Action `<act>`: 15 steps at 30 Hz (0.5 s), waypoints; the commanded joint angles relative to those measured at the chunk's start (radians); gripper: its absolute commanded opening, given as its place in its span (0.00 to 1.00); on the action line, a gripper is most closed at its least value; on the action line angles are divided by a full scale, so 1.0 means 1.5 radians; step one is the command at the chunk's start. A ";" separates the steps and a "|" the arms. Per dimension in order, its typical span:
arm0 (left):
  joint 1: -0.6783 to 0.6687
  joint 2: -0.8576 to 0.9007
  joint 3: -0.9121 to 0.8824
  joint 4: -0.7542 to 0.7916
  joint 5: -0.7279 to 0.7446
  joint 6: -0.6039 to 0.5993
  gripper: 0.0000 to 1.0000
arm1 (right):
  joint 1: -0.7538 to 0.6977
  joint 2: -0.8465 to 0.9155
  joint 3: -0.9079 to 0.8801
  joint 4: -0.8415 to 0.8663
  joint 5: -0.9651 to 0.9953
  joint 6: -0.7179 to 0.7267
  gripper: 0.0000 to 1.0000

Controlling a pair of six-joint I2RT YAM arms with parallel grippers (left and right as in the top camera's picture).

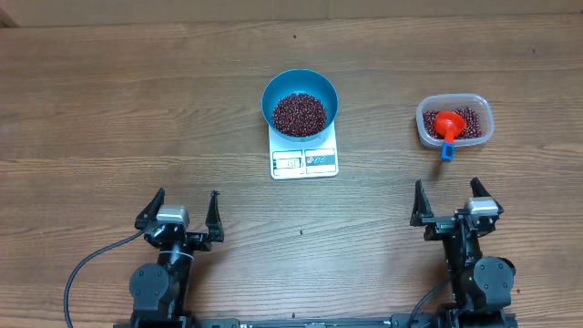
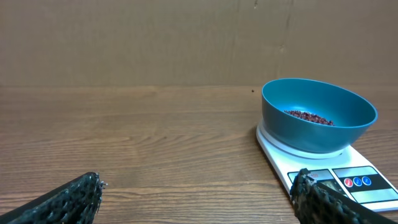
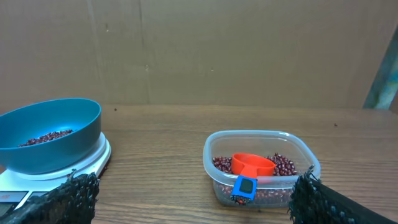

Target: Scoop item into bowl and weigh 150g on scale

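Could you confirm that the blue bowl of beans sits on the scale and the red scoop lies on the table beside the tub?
Not quite: the red scoop lies inside the clear tub, on its beans, as the right wrist view shows. The blue bowl of beans does sit on the scale.

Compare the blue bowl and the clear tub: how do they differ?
The blue bowl is round and opaque; the clear tub is rounded-rectangular and see-through. The bowl sits on the white scale; the tub rests directly on the table. The tub holds a red scoop; the bowl has none. Both contain red-brown beans.
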 commanded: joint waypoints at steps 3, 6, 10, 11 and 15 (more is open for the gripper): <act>0.004 -0.007 -0.003 -0.001 0.000 0.015 1.00 | 0.006 -0.008 -0.007 0.002 0.017 0.015 1.00; 0.004 -0.007 -0.003 -0.001 0.000 0.015 0.99 | 0.006 -0.008 -0.007 0.002 0.013 0.015 1.00; 0.004 -0.007 -0.003 -0.001 0.000 0.015 1.00 | 0.006 -0.008 -0.007 0.002 0.009 0.015 1.00; 0.004 -0.007 -0.003 -0.001 0.000 0.015 1.00 | 0.006 -0.008 -0.007 0.002 0.009 0.015 1.00; 0.004 -0.007 -0.003 -0.001 0.000 0.015 1.00 | 0.006 -0.008 -0.007 0.002 0.009 0.015 1.00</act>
